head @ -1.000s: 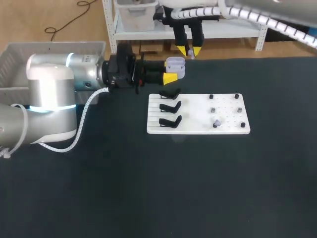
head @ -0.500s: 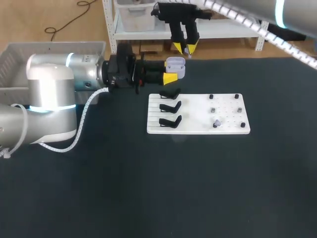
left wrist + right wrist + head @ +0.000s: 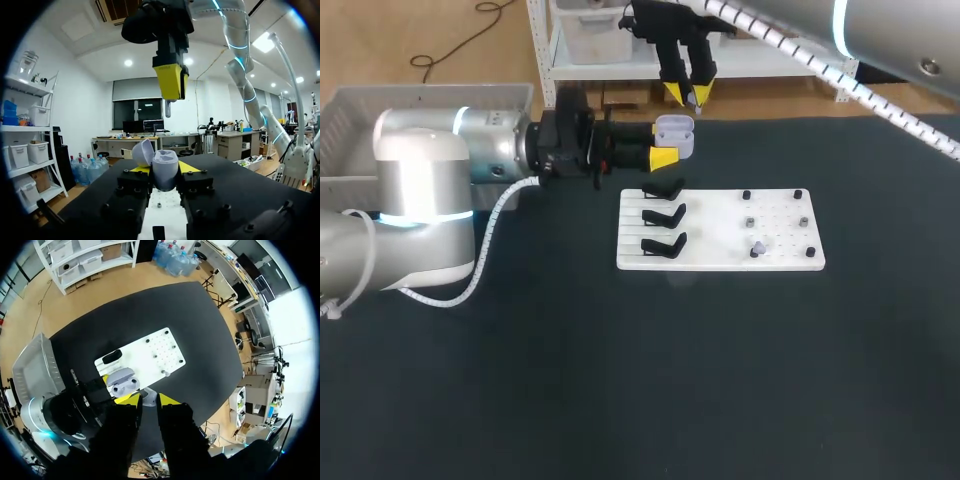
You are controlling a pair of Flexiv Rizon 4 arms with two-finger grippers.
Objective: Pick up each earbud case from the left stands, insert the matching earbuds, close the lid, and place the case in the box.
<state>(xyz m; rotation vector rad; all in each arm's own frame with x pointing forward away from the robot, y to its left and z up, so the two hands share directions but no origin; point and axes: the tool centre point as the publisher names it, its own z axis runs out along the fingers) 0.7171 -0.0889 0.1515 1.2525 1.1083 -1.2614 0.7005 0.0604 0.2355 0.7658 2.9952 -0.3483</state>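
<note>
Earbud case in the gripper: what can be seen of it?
The earbud case is small, rounded, pale lilac-grey, plastic by its look. Its hinged lid stands open, tilted aside. The left gripper clamps it from both sides, off the table, beyond the white board. The right gripper hangs above it, pinching a small pale earbud.

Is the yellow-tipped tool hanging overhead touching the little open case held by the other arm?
Apart. In the left wrist view the right tool and its earbud hang above the open case, with background showing plainly between them.
</note>
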